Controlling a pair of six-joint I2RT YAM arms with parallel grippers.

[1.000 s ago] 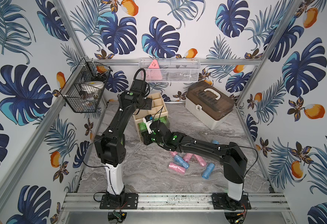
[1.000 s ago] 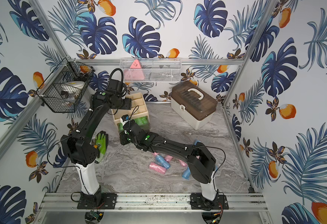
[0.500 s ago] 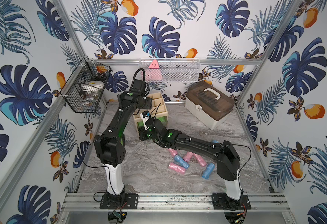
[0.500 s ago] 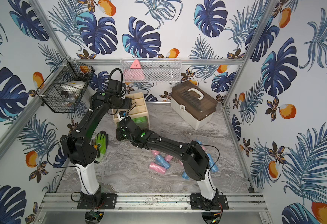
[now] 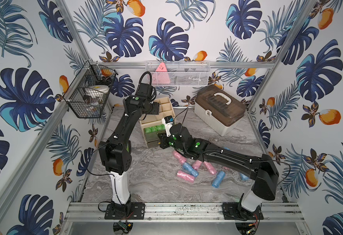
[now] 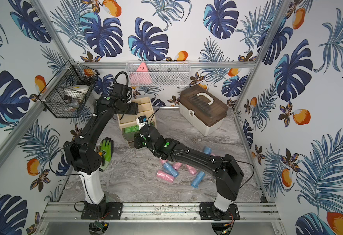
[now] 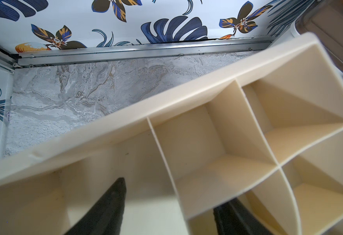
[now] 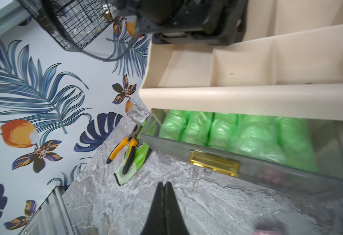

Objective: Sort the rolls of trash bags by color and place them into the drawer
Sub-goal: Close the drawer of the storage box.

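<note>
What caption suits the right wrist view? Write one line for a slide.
Shut right gripper faces the open drawer holding a row of green rolls; pliers and green glove lie beside it.

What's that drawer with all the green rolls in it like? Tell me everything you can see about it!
The drawer is pulled partway out from under the open compartments of a cream organizer. Its front looks like smoky grey see-through plastic, with a shiny gold label holder in the middle. Inside, green rolls lie side by side in a row, pressed against each other and filling most of its width. The shut right gripper is near the front, seemingly not touching it.
</note>
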